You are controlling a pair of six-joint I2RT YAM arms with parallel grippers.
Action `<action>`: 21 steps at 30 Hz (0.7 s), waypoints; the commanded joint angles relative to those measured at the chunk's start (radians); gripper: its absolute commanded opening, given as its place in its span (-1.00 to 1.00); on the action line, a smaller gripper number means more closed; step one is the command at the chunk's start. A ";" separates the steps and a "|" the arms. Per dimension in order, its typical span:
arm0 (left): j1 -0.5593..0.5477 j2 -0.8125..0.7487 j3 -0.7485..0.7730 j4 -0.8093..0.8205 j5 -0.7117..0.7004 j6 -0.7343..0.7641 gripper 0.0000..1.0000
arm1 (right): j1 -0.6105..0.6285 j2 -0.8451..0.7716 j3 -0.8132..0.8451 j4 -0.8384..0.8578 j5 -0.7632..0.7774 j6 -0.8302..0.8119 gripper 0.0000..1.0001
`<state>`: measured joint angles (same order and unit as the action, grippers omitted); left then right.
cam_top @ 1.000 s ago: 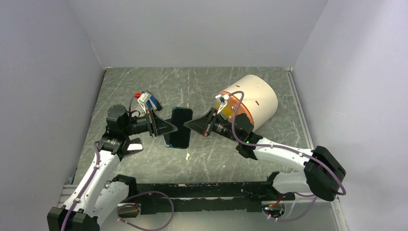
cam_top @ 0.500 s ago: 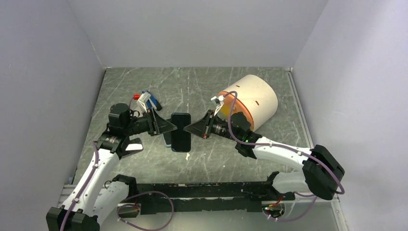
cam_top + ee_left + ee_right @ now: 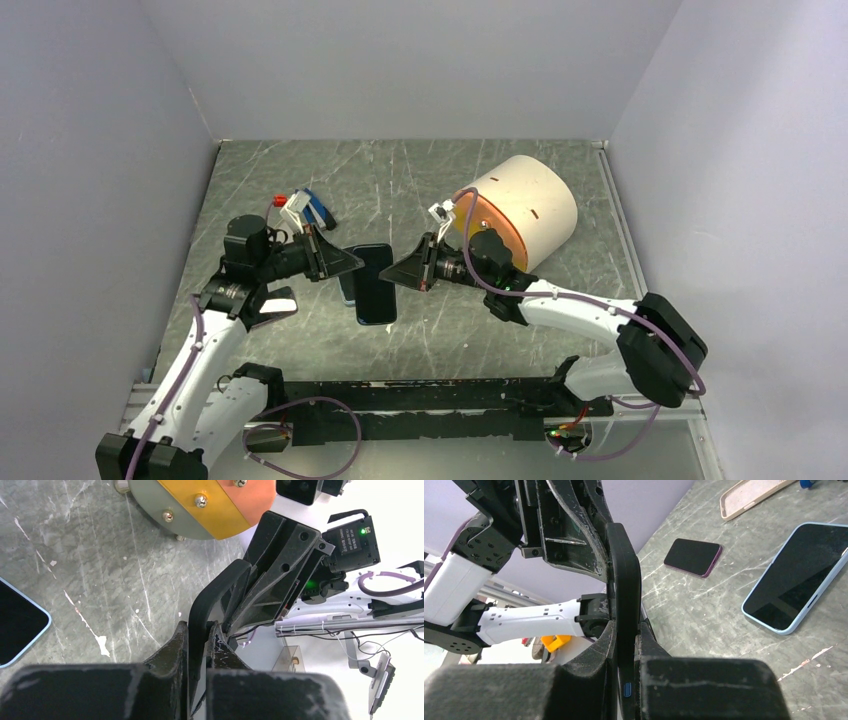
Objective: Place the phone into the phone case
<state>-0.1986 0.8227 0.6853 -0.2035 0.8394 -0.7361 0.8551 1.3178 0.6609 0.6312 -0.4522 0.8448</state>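
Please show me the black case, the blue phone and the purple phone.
black case (image 3: 624, 580), right wrist view, its thin edge.
blue phone (image 3: 796, 575), right wrist view, its dark screen.
purple phone (image 3: 692, 556), right wrist view, its dark face.

A: The grey marbled desk (image 3: 420, 180)?
B: Smooth, stone-look, scratched.
A: The black rounded phone case (image 3: 624, 580)?
B: Matt, rubbery. The blue-rimmed phone (image 3: 799, 575) is glossy glass; the black fingers (image 3: 594, 655) are scuffed plastic.

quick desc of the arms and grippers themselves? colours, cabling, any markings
The left arm and right arm both have white link shells with black joint housings. A purple cable runs along each. The left gripper and right gripper are black wedges tapering to narrow fingers, scuffed and worn. A green light glows at the right wrist. No readable markings.
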 commanded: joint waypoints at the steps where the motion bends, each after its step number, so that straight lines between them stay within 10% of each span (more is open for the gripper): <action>1: -0.004 -0.006 0.032 -0.013 -0.030 0.027 -0.95 | 0.014 0.001 0.076 0.089 -0.023 -0.013 -1.00; 21: -0.005 0.012 0.105 -0.254 -0.233 0.166 -0.94 | 0.060 0.052 0.148 0.000 0.110 -0.045 -1.00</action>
<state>-0.1967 0.8215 0.7475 -0.3710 0.7242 -0.6205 0.8852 1.3666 0.7349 0.5293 -0.3950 0.8154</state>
